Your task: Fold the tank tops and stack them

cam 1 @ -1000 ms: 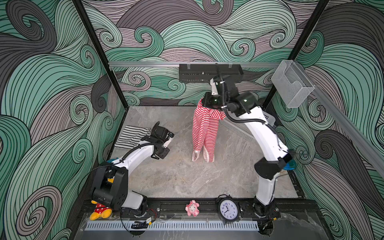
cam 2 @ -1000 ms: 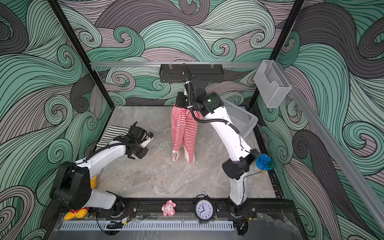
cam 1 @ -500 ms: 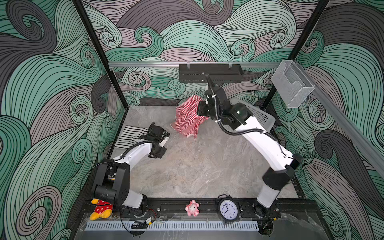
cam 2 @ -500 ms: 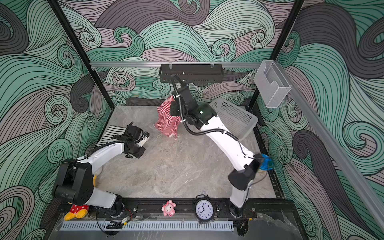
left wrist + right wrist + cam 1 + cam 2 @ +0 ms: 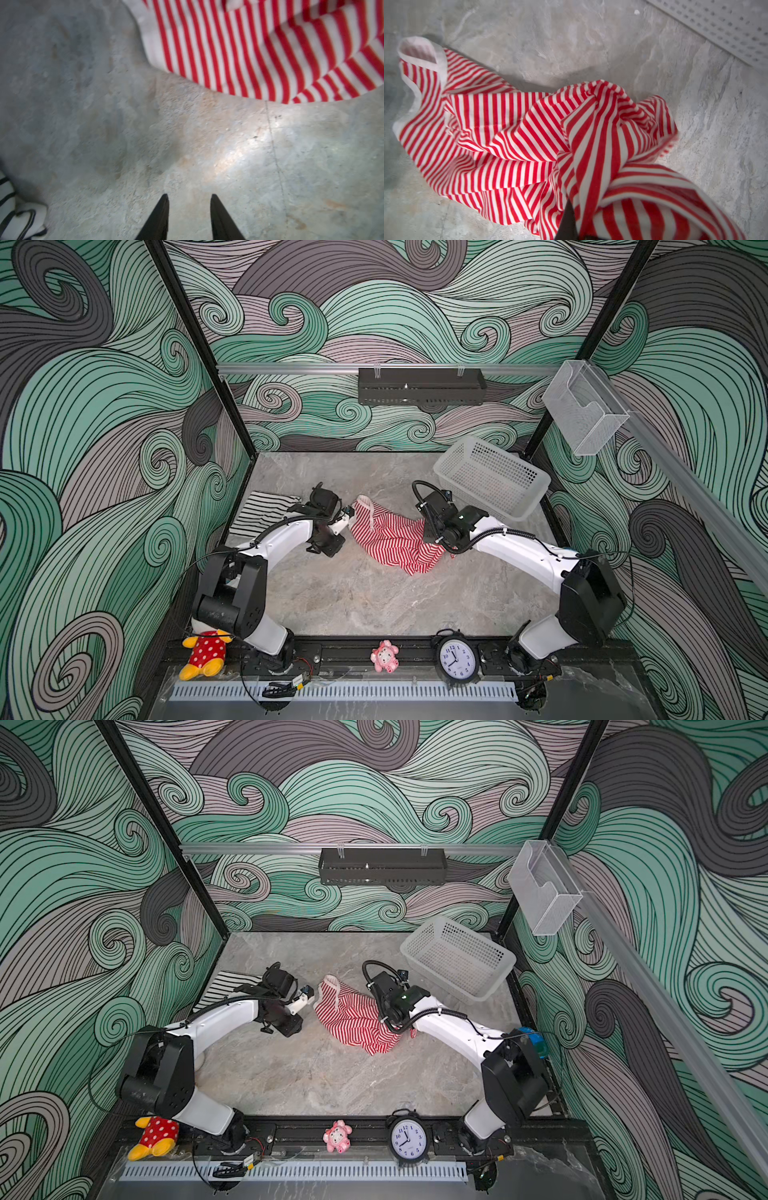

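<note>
The red-and-white tank top (image 5: pixel 390 541) lay crumpled near the middle of the marble-patterned table (image 5: pixel 374 605) in both top views, its pale-trimmed strap loop pointing toward 11 o'clock. At the garment's 3 o'clock side the right gripper (image 5: pixel 575 220) was clamped on a bunched fold of the striped cloth; the right wrist view showed one dark finger (image 5: pixel 568 216) half buried in the fabric.

The left gripper (image 5: pixel 188 199) hovered at the garment's 9 o'clock side, jaws partly apart with only bare table between them, near the top's edge but apart from it.

The black-and-white tank top (image 5: pixel 262 514) lay folded flat at the table's 10 o'clock edge, behind the left arm. A white perforated basket (image 5: pixel 492 483) sat tilted at 2 o'clock. Along the front rail stood an alarm clock (image 5: pixel 456 659) at 6 o'clock, a small pink toy (image 5: pixel 384 655) beside it, and a polka-dot plush (image 5: pixel 203 653) at 7 o'clock.
</note>
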`<state>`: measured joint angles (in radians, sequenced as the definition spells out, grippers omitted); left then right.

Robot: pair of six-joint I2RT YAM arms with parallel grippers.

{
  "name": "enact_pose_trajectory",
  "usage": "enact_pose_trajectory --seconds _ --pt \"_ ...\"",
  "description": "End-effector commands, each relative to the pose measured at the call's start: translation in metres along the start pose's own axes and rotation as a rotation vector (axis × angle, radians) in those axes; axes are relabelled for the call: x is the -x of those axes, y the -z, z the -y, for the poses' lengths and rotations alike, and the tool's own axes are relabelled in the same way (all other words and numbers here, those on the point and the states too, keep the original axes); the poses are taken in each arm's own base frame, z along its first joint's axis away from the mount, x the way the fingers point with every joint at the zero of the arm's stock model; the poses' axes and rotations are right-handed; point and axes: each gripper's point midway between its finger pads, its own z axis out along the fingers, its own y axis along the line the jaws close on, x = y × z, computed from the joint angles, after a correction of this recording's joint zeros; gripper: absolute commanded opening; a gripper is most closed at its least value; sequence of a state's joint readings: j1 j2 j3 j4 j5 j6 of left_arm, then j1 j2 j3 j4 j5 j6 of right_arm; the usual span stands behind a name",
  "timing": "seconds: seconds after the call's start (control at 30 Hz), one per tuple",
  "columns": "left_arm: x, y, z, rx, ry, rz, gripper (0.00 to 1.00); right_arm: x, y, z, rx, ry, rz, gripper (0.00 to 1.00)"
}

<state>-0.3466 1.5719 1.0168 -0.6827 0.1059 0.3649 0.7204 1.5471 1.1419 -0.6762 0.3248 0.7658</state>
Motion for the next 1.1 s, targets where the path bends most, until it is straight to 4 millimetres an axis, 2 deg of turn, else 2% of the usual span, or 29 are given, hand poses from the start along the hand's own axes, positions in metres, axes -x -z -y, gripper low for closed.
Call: enact_pose_trajectory --seconds 0.0,0.13,0.2,0.27,0.43,0.5,0.57,0.6,0.67,0.73,0.77,0.83,0.9,0.97,1.03,1.07 --pt "0.021 -0.006 0.031 -0.113 -0.099 -0.003 0.38 0.017 0.023 -0.012 0.095 -0.084 0.061 0.00" --pt "0.043 -0.028 0.037 -0.123 -0.142 -0.075 0.38 0.012 0.026 -0.011 0.106 -0.085 0.046 0.00" --pt "0.055 -0.044 0.027 -0.087 -0.135 -0.119 0.38 0.006 0.026 -0.012 0.115 -0.082 0.032 0.00" --pt "0.065 -0.062 0.008 -0.022 -0.115 -0.186 0.37 -0.001 0.025 -0.014 0.110 -0.072 0.015 0.00" --pt "0.105 -0.082 -0.029 0.107 -0.119 -0.215 0.37 -0.028 0.020 -0.023 0.122 -0.049 -0.038 0.00" --pt "0.122 -0.090 -0.045 0.159 -0.132 -0.225 0.37 -0.041 0.018 -0.033 0.144 -0.035 -0.064 0.01" --pt "0.142 -0.098 -0.063 0.208 -0.137 -0.229 0.37 -0.053 0.018 -0.053 0.188 -0.011 -0.089 0.02" --pt "0.154 -0.102 -0.072 0.220 -0.132 -0.224 0.37 -0.058 0.020 -0.067 0.231 -0.001 -0.100 0.05" --pt "0.179 -0.102 -0.088 0.232 -0.098 -0.179 0.37 -0.071 0.026 -0.110 0.384 0.036 -0.131 0.15" --pt "0.202 -0.091 -0.102 0.236 -0.041 -0.114 0.37 -0.082 0.042 -0.166 0.613 0.095 -0.186 0.32" --pt "0.211 -0.081 -0.107 0.240 -0.016 -0.073 0.37 -0.086 0.047 -0.180 0.662 0.115 -0.202 0.42" --pt "0.220 -0.055 -0.116 0.237 0.042 -0.004 0.37 -0.089 0.059 -0.190 0.697 0.148 -0.186 0.62" --pt "0.220 -0.029 -0.118 0.213 0.081 0.054 0.37 -0.087 0.071 -0.188 0.715 0.171 -0.140 0.75" --pt "0.213 -0.004 -0.117 0.211 0.088 0.114 0.37 -0.081 0.088 -0.182 0.753 0.179 -0.091 0.77" --pt "0.200 0.022 -0.110 0.236 0.063 0.166 0.38 -0.068 0.097 -0.158 0.712 0.149 -0.011 0.80" --pt "0.192 0.029 -0.104 0.231 0.045 0.179 0.38 -0.062 0.097 -0.141 0.665 0.121 0.023 0.80"
